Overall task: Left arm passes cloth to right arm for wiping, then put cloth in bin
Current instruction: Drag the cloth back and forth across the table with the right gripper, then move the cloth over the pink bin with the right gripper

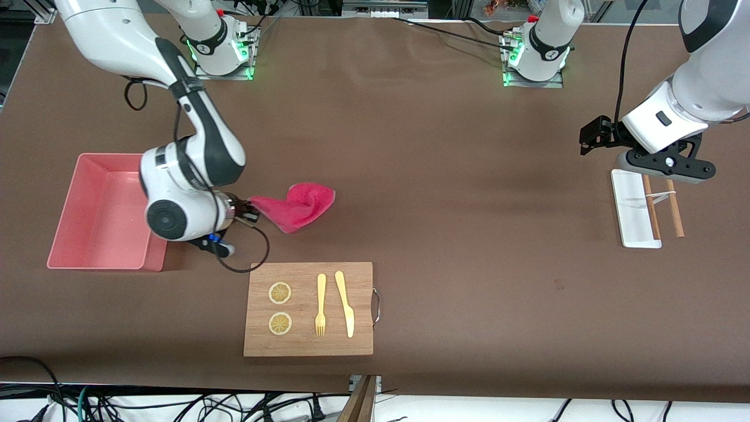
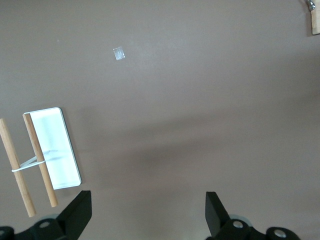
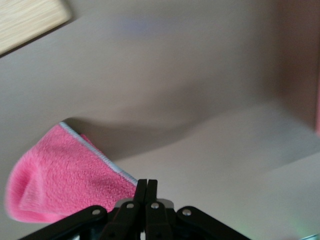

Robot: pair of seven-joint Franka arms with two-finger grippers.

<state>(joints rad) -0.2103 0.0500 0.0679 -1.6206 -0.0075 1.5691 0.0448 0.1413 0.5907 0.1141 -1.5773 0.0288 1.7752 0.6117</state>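
Note:
The magenta-pink cloth [image 1: 300,204] is bunched just above or on the brown table, farther from the front camera than the wooden cutting board [image 1: 309,309]. My right gripper [image 1: 249,208] is shut on one corner of it, beside the salmon-pink bin [image 1: 99,234]. In the right wrist view the cloth [image 3: 65,177] hangs from the closed gripper [image 3: 147,187]. My left gripper [image 1: 663,174] is open and empty over the white tray [image 1: 630,205] at the left arm's end of the table. The left wrist view shows the open gripper [image 2: 147,215] and the white tray with the two wooden sticks.
The cutting board holds two lemon slices [image 1: 280,293], a fork [image 1: 320,305] and a knife [image 1: 345,302]. Two wooden sticks [image 1: 674,208] bound by a band lie along one long side of the white tray [image 2: 57,147]. A cable [image 1: 246,264] loops beside the right wrist.

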